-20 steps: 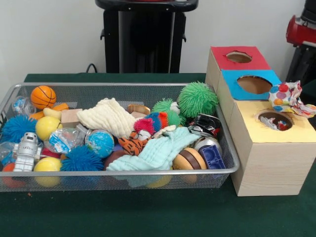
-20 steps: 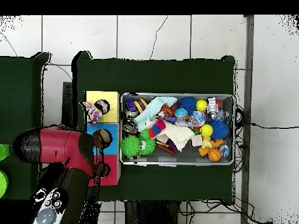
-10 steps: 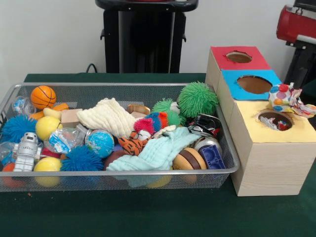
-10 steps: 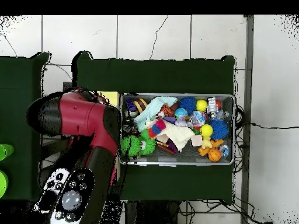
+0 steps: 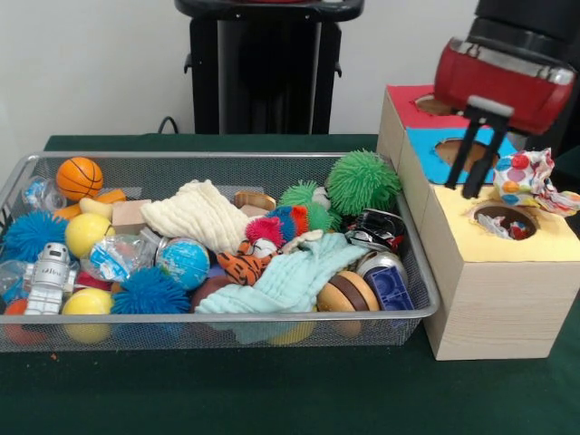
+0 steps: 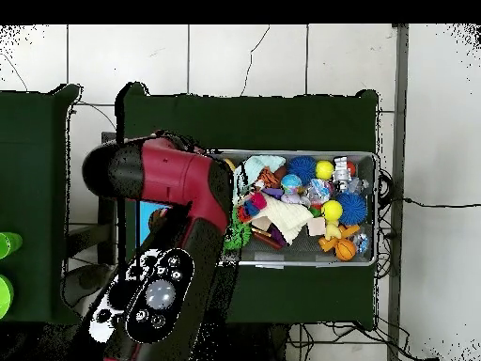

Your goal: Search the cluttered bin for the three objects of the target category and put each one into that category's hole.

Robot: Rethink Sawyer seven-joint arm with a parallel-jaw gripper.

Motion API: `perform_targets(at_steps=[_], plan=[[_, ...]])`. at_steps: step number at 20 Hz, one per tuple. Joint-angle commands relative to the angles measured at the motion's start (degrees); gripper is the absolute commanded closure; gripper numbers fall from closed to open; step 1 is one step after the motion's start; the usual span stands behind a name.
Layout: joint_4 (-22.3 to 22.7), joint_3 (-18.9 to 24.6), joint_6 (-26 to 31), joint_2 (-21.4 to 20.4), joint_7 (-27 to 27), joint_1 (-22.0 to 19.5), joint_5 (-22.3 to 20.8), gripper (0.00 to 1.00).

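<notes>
The red arm's end effector [image 5: 472, 159] hangs over the row of boxes, above the blue-topped hole [image 5: 464, 152], its two dark fingers [image 5: 457, 154] spread apart and holding nothing. Just beside it, one patterned rag [image 5: 530, 179] lies bunched on the yellow top at the far rim of the yellow hole [image 5: 505, 219], and more printed fabric shows down inside that hole. The wire mesh bin [image 5: 272, 331] sits on the green table [image 5: 272, 390], packed with balls and toys, a mint-green cloth [image 5: 290, 276] and a cream cloth [image 5: 195, 215] on top.
</notes>
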Motion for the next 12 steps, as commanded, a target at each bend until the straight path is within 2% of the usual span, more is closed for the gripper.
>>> perform_targets(at_steps=[1,3,5,7,10,12], plan=[[8.2,7.8,8.1,-2.6,-1.0,-2.3,-4.3,1.00],[9.7,7.0,17.0,-9.4,-0.2,-0.2,-3.9,1.00],[10.4,5.8,21.3,-15.2,2.8,2.9,-3.4,1.00],[10.0,4.8,24.9,-18.9,5.6,5.5,-3.0,1.00],[10.9,4.5,23.4,-20.5,10.8,8.4,-1.4,1.00],[12.7,5.5,18.9,-19.7,13.7,9.8,0.3,1.00]])
